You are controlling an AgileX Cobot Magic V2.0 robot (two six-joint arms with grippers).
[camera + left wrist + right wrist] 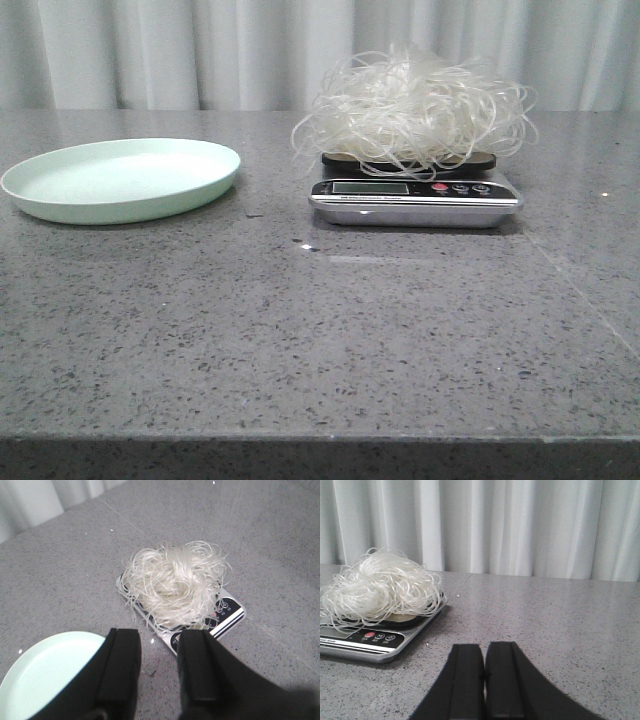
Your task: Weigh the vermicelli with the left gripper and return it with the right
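The vermicelli (415,105), a fluffy tangle of whitish strands, rests on the silver kitchen scale (415,195). It also shows in the left wrist view (175,582) and the right wrist view (377,587). The pale green plate (120,178) lies empty to the left of the scale. My left gripper (157,635) is open and empty, above the table between the plate (45,675) and the scale (227,617). My right gripper (484,647) is shut and empty, low over the table to the right of the scale (370,642). Neither gripper shows in the front view.
The grey speckled stone table (320,340) runs to a front edge near the camera. A pale curtain (200,50) hangs behind the table.
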